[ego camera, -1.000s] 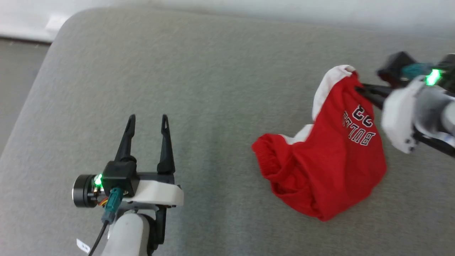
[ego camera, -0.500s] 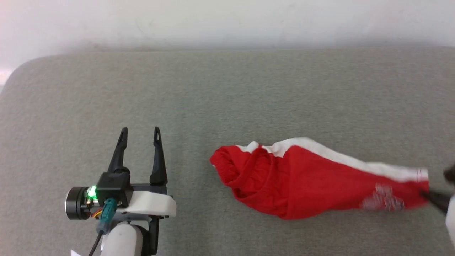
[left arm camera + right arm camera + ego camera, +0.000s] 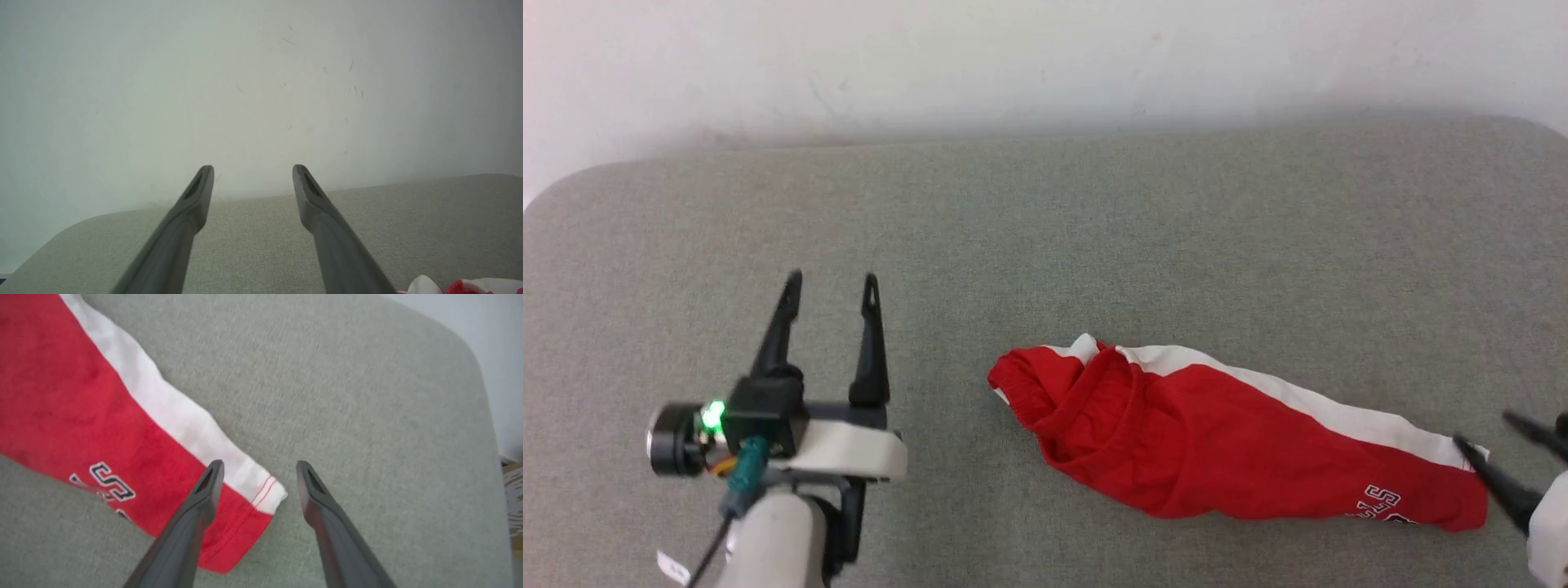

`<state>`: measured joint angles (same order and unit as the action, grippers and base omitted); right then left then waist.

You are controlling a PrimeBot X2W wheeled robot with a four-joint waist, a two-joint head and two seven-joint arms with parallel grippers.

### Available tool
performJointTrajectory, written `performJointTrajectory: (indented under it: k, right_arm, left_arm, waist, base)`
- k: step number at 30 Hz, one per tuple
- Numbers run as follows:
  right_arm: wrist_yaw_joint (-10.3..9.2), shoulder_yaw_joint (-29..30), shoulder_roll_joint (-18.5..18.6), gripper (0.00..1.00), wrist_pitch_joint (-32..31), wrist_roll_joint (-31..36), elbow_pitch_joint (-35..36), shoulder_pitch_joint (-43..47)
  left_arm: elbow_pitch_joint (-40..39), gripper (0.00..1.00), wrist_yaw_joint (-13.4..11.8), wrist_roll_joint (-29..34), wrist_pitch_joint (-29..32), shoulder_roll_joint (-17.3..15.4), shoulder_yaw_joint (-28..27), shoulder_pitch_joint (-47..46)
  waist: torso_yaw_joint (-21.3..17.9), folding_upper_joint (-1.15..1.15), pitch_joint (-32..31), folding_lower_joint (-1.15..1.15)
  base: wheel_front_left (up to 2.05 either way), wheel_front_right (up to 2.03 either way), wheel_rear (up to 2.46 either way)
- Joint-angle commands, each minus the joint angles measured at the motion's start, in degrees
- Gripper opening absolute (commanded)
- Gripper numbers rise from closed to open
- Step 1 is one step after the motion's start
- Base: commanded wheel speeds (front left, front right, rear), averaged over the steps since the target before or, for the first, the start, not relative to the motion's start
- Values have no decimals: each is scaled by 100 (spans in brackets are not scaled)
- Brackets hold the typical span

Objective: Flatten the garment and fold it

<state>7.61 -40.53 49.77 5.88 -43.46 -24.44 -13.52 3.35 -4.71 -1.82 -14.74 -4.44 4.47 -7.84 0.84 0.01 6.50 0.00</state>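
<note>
Red garment (image 3: 1217,457), logo (image 3: 1382,501) partly hidden, lies beside the parted right tool (image 3: 1483,430).

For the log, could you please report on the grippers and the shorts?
Left gripper open, empty, left of shorts. Right gripper open over hem corner. Shorts stretched on grey cushion, waistband bunched, unfolded. Nothing in the way.

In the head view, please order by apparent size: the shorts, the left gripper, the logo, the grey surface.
1. grey surface
2. shorts
3. left gripper, which looks enlarged because it is nearer the camera
4. logo
</note>
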Motion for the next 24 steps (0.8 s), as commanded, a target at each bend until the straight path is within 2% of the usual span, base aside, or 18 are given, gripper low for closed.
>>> performJointTrajectory:
  k: [1, 5, 9, 12, 15, 17, 21, 24]
  right_arm:
    - [-12, 327, -90, 100, 126, 223, 88, 68]
    - [-12, 1454, -424, 100, 332, 956, 487, 272]
    - [-12, 2631, -1075, 100, 485, 1920, 1050, 556]
    - [-12, 3241, -1702, 100, 519, 2561, 1599, 829]
    - [-12, 3701, -2277, 100, 595, 3154, 2095, 1019]
    - [-12, 3931, -2626, 100, 680, 3471, 2374, 1094]
    - [-12, 4231, -3216, 100, 832, 3895, 2777, 1163]
    - [-12, 4290, -3513, 100, 884, 4097, 2935, 1186]
  left_arm:
    - [-27, 100, 74, 57, -26, -111, -57, -246]
    - [129, 100, 342, 126, -26, -427, -40, -755]
    - [787, 100, 776, 134, 29, -728, 123, -1466]
    - [1231, 100, 1042, 93, 435, -893, 370, -2094]
    - [1691, 100, 1188, -178, 1043, -1006, 736, -2668]
    - [1931, 100, 1211, -424, 1453, -1087, 1133, -3009]
    - [2218, 100, 1217, -1272, 2219, -1372, 2432, -3652]
    - [2324, 100, 1218, -1970, 2828, -1606, 3386, -4077]
  waist:
    - [-15, -1, -78, 0]
    - [-7, -1, -144, 0]
    - [-18, -1, -186, 0]
    - [-35, -1, -175, 0]
    - [-77, -1, -119, 0]
    - [-114, -1, -67, 0]
    - [-209, -1, 73, 0]
    - [-317, -1, 194, 0]
  base:
    - [0, 0, 0]
    - [0, 0, 0]
    - [0, 0, 0]
    - [0, 0, 0]
    - [0, 0, 0]
    - [0, 0, 0]
    - [0, 0, 0]
    - [0, 0, 0]
